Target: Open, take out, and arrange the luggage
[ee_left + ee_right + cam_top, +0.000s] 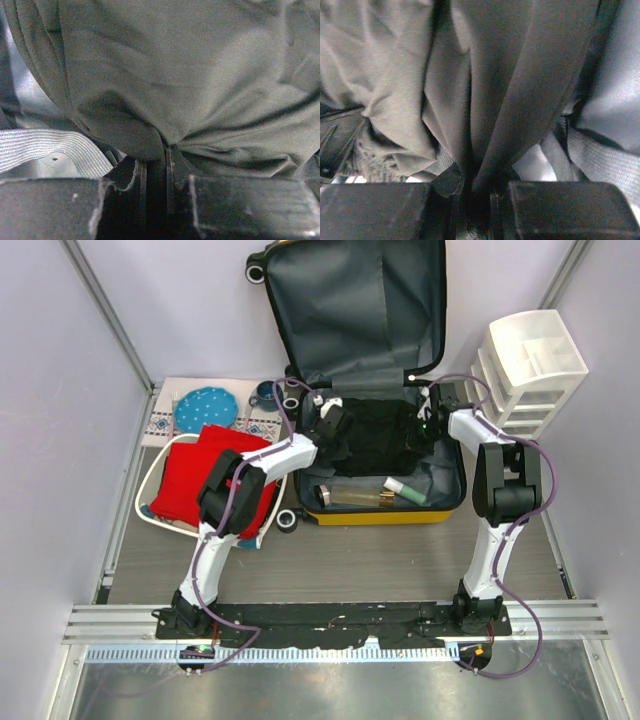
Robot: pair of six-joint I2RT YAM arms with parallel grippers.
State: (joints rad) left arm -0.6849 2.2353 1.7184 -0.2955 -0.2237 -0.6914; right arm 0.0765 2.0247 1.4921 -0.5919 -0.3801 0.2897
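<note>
The yellow luggage (380,517) lies open on the table, its dark-lined lid (360,310) standing up at the back. A black garment (375,435) is bunched in the lower half. At the garment's left edge, my left gripper (332,423) is shut on a fold of the cloth; in the left wrist view the fabric (190,75) runs down into the nearly touching jaws (165,150). On the garment's right edge my right gripper (424,426) pinches a fold of the same cloth (520,90) between its jaws (475,175).
A green bottle with a white cap (405,492) and a clear tube (355,497) lie at the suitcase's front. A white drawer unit (530,370) stands to the right. On the left are a white basket (150,510) with red cloth (215,485), a blue plate (207,408) and a blue cup (265,393).
</note>
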